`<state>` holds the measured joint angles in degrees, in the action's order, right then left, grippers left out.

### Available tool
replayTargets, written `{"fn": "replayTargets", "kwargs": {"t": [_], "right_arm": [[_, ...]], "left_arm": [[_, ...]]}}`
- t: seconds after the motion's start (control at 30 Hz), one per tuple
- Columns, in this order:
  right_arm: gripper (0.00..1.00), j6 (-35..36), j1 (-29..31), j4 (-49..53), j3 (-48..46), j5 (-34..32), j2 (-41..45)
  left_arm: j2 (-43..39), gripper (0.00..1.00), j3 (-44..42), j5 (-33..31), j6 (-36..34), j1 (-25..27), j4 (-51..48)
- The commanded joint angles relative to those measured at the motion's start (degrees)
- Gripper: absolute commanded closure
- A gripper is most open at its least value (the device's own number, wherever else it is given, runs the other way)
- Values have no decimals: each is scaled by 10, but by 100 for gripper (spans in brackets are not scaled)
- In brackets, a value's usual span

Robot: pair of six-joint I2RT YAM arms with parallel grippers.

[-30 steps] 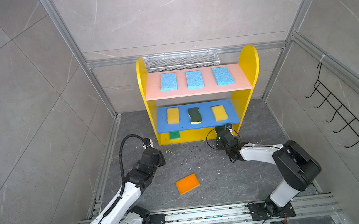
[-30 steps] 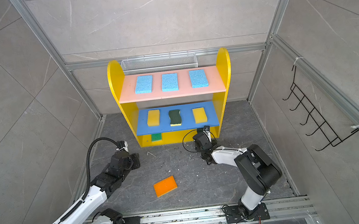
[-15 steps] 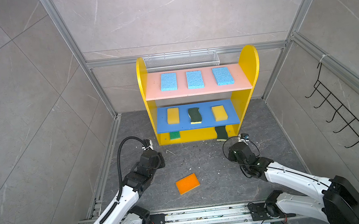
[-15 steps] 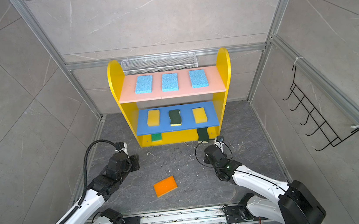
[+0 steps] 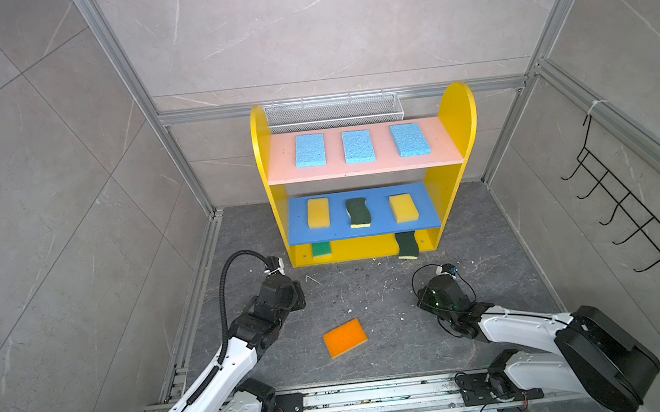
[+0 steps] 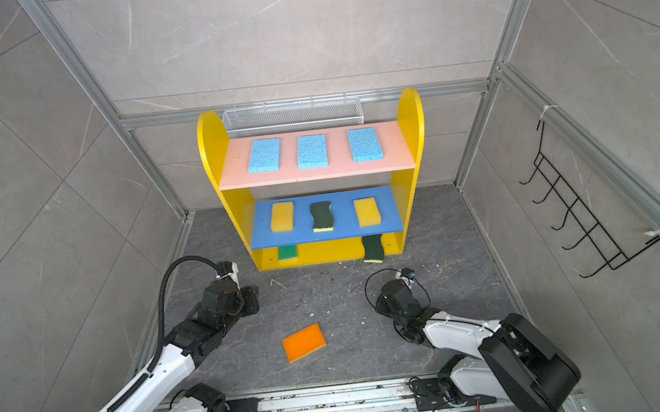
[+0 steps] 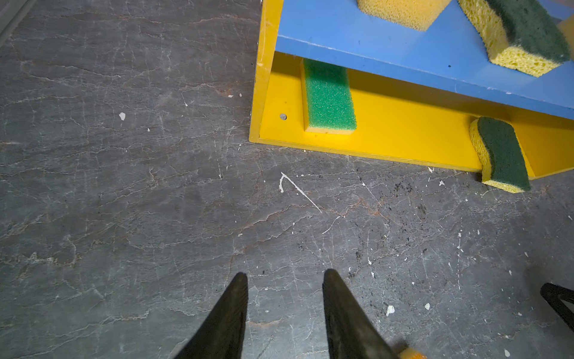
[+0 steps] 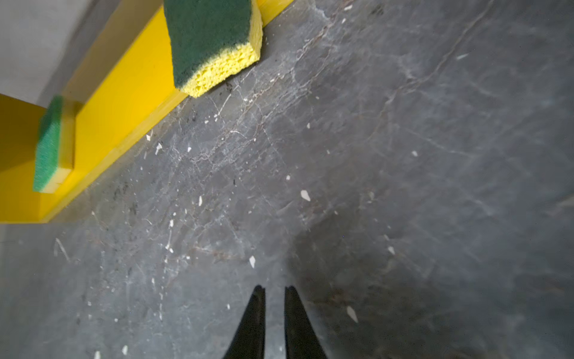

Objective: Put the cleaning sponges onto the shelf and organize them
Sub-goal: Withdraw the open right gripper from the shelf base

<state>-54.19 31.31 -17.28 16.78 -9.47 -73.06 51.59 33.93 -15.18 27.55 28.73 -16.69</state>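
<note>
Shelf point(image 5: 453, 119) held eight sponges. Orange sponge point(image 5: 344, 338) lay loose on the floor at shelf's six o'clock, probably next. Left gripper point(image 7: 284, 314) jaws stood narrowly parted, empty; right gripper point(image 8: 275, 323) jaws nearly closed, empty.

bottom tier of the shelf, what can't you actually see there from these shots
- Bright green sponge: in both top views the blue middle board covers its back part.
- Dark-green wavy sponge: back end hidden under the same board; in the right wrist view the frame edge cuts it off.
- Yellow base: its rear is covered in the left wrist view too.
- Orange sponge: only a corner shows in the left wrist view.
</note>
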Motion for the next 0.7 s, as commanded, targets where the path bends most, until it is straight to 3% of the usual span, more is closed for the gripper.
{"fn": "replayTargets", "kwargs": {"t": [0.0,0.27,0.67], "right_arm": [[89,-33,-32,-166,-25,51,-52],[97,-72,-74,-363,-24,95,-216],[98,-73,-136,-452,16,116,-340]], "left_arm": [[5,56,-1,9,2,3,21],[25,57,-5,-1,-3,3,43],[69,56,-9,-12,-2,2,79]]}}
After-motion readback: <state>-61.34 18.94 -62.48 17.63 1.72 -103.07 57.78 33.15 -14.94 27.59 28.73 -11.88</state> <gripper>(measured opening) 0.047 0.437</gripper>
